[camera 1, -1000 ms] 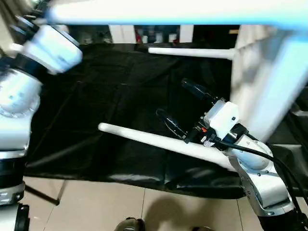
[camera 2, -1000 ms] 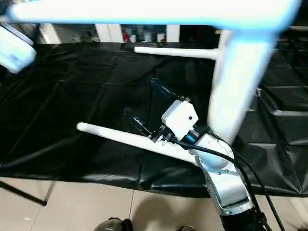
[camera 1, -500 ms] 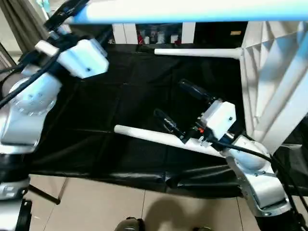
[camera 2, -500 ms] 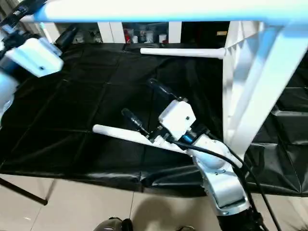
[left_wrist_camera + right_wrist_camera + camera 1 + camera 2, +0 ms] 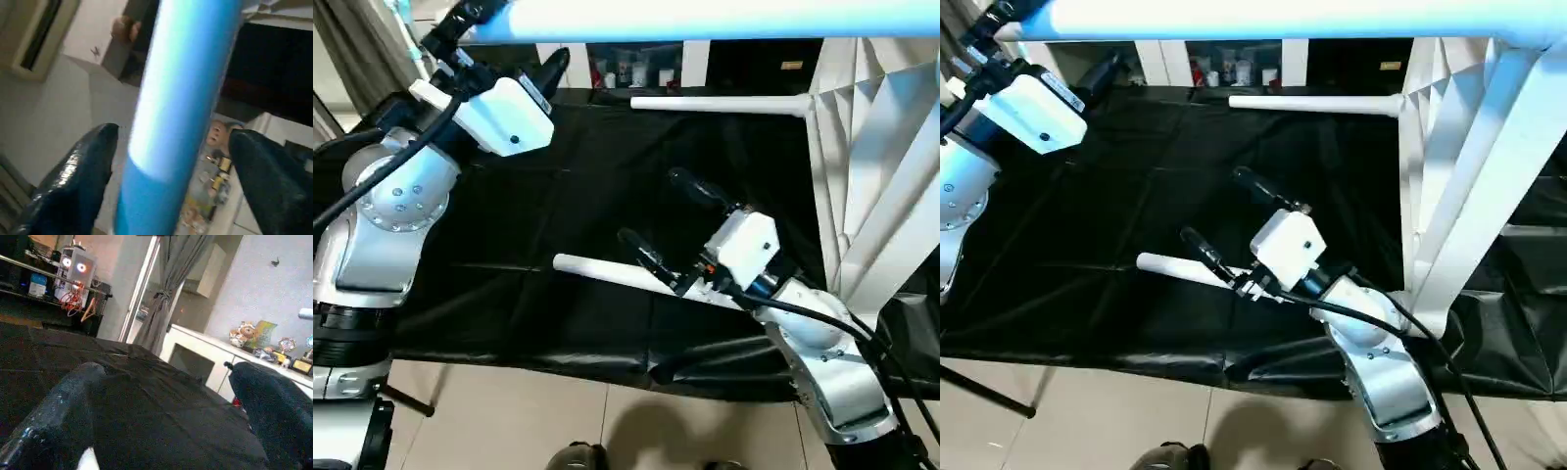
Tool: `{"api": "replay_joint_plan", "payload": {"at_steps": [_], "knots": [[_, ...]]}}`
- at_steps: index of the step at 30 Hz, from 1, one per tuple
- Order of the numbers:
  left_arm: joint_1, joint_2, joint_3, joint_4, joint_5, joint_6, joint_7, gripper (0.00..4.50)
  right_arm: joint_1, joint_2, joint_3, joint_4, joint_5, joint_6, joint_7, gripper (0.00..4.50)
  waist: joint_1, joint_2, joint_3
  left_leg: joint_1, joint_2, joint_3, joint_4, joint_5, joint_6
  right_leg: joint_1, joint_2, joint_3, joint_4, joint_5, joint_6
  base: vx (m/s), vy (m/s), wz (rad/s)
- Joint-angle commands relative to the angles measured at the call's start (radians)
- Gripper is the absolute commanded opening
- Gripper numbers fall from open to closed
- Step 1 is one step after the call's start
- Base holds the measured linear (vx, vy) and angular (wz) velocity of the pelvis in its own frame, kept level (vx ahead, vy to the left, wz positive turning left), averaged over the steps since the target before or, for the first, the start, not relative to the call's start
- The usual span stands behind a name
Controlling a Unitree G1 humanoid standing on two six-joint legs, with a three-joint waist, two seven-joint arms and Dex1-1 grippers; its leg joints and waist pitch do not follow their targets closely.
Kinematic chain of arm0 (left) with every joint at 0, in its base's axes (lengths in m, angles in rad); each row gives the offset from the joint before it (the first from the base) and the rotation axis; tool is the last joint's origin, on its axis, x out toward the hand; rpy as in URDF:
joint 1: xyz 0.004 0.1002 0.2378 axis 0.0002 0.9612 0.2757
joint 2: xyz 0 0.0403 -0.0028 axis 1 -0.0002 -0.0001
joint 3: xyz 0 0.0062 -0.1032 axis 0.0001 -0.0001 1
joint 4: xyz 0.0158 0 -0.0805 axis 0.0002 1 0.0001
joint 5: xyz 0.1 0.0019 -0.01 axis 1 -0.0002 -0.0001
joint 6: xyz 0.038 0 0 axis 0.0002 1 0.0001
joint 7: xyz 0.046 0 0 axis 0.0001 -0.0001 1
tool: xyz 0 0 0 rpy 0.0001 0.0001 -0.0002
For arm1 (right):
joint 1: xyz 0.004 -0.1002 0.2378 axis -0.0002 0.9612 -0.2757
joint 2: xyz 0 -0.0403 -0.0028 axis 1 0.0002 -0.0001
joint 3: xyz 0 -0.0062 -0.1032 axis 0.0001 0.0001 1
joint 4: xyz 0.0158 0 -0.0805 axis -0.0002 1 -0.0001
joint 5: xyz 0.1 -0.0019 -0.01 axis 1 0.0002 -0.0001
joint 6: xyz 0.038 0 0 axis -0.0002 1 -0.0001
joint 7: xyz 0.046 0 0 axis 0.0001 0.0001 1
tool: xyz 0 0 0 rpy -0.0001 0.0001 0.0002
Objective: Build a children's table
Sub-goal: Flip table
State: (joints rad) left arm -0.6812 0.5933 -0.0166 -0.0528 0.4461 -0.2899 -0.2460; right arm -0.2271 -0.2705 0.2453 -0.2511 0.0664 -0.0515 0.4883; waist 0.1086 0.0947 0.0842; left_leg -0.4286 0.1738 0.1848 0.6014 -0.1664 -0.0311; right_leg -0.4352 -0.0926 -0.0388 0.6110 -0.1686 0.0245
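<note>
Near edge of the black-covered worktop (image 5: 509, 245): the right gripper (image 5: 668, 227) is hovering low over the cloth, its two black fingers (image 5: 644, 257) spread wide with nothing between them.
Fitted leg: a long white tapered tube leg (image 5: 607, 275) is sticking out from the upended table top over the cloth, just under and beside the right gripper's lower finger; whether they are touching I cannot tell. Over the last second the right arm has barely moved, while the leg's free end has been shifting to the right.
Right side: the upended white plastic table top with its raised rim (image 5: 876, 176) is standing tilted beside the right arm, one fitted white leg (image 5: 720, 103) sticking out level over the far part of the worktop.
Upper left: the left gripper (image 5: 168, 142) is now swinging into view high up, its fingers (image 5: 78, 181) standing well apart on either side of a pale blue-lit bar (image 5: 705, 18) that is running across the top. The bar is filling the gap, but I cannot tell whether the fingers are pressing on it.
Meaning for the task: judging from this, the left arm is taking over steadying the raised part of the table, while the right is hovering empty by a leg that is already fitted.
</note>
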Motion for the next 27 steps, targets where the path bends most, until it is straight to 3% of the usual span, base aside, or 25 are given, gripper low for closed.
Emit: {"api": "replay_joint_plan", "payload": {"at_steps": [1, 10, 14, 18, 27], "knots": [[-0.011, -0.006, -0.019, -0.019, -0.009, 0.007, -0.017, 4.00, -0.001, 0.007, 0.012, 0.002, -0.011, 0.008, -0.001, 4.50, -0.004, -0.014, -0.067, 0.029, 0.041, -0.030, -0.083, -0.290, 0.008, 0.038, -0.041, 0.029, -0.066, -0.218, -0.155, 0.000, 0.000, 0.00], [-0.032, -0.037, -0.053, -0.026, 0.002, -0.007, -0.011, 4.00, -0.003, 0.012, 0.015, 0.001, -0.014, 0.010, -0.001, 4.50, -0.004, -0.013, -0.067, 0.029, 0.041, -0.028, -0.080, -0.274, 0.022, 0.040, -0.040, 0.028, -0.065, -0.196, -0.168, 0.000, 0.000, 0.00], [-0.037, -0.048, -0.051, -0.023, -0.007, 0.004, -0.005, 4.00, 0.012, 0.035, -0.003, -0.038, 0.053, -0.008, 0.012, 4.50, -0.005, -0.008, -0.066, 0.030, 0.042, -0.029, -0.082, -0.297, 0.014, 0.039, -0.041, 0.028, -0.067, -0.222, -0.163, 0.000, 0.000, 0.00], [-0.040, -0.052, -0.045, -0.013, -0.020, 0.001, -0.005, 3.53, 0.021, 0.043, -0.014, -0.070, 0.102, 0.007, 0.024, 4.50, -0.008, -0.007, -0.067, 0.029, 0.042, -0.031, -0.083, -0.310, 0.008, 0.039, -0.040, 0.027, -0.067, -0.220, -0.157, 0.000, 0.000, 0.00], [-0.038, -0.062, -0.045, -0.024, -0.071, 0.008, -0.039, 2.87, 0.032, 0.044, -0.011, -0.066, 0.090, 0.000, 0.015, 4.50, -0.007, -0.006, -0.069, 0.031, 0.041, -0.030, -0.083, -0.320, -0.001, 0.038, -0.040, 0.027, -0.067, -0.219, -0.165, 0.000, 0.000, 0.00]]}}
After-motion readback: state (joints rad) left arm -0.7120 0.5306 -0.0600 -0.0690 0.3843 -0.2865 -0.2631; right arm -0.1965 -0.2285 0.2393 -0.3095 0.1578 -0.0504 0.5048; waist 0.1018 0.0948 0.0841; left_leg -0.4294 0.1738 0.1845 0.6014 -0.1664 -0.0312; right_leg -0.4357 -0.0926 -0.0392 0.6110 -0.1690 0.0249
